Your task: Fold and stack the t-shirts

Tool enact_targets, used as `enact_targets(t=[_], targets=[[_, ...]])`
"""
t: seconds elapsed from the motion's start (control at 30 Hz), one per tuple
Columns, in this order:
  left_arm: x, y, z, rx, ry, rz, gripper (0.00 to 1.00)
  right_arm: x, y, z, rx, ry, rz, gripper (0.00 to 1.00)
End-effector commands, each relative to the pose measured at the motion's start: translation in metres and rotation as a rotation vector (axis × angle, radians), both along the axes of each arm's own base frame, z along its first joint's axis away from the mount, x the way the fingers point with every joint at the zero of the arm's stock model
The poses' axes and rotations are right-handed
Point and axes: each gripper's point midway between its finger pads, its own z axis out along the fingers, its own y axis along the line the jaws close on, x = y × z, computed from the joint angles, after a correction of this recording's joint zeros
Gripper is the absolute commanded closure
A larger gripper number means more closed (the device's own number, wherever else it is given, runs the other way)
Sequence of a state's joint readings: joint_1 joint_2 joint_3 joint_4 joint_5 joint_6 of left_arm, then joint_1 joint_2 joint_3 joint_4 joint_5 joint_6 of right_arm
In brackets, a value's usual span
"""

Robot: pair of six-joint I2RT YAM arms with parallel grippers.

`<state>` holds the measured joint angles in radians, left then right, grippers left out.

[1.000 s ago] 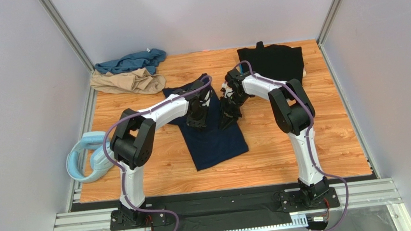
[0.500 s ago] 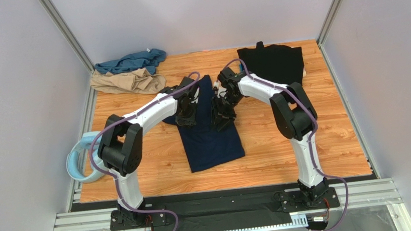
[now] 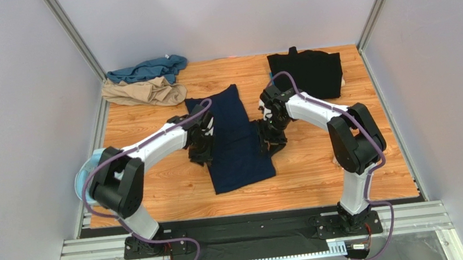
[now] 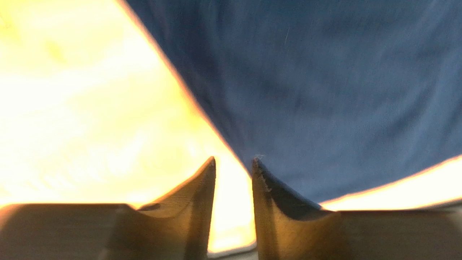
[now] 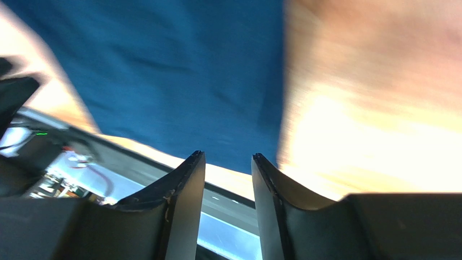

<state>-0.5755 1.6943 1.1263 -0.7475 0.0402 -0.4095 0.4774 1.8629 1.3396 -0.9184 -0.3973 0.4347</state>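
A pale blue ring (image 3: 91, 180) overhangs the left edge of the table (image 3: 325, 171). The tan t-shirt (image 3: 143, 93) and teal t-shirt (image 3: 147, 69) are bunched in the far-left corner. The left gripper (image 3: 202, 148), jaws parted and empty, is at the left edge of the flat navy t-shirt (image 3: 236, 136). The right gripper (image 3: 270, 142), also parted and empty, is at its right edge. The black t-shirt (image 3: 310, 70) fills the far-right corner, with bare wood nearer.

Gripper at the shirt's edge
The gripper (image 4: 233, 161) had its two dark fingers apart, with nothing between them. The blue shirt (image 4: 336, 86) lay flat, filling the top right. Its left edge slanted down to the fingertips. The bright table (image 4: 81, 108) showed on the left.
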Motion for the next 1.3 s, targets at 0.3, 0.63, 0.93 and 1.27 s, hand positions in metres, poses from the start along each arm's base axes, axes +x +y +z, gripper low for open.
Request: enact_targets(t=[0.3,0.63,0.93,1.27], targets=[[-0.069,0.01,0.015,-0.223,0.1,0.191,0.43,-0.039,-0.039,-0.035,0.036,0.021,0.004,0.5],[-0.083,0.012,-0.008,-0.218,0.164,0.25,0.44,-0.035,-0.027,-0.051,0.156,0.065,-0.062,0.5],[-0.076,-0.001,-0.027,-0.245,0.192,0.274,0.45,-0.028,-0.018,-0.056,0.193,0.083,-0.073,0.5],[-0.078,-0.02,-0.038,-0.254,0.211,0.235,0.46,-0.049,-0.019,-0.072,0.159,0.167,-0.059,0.51]])
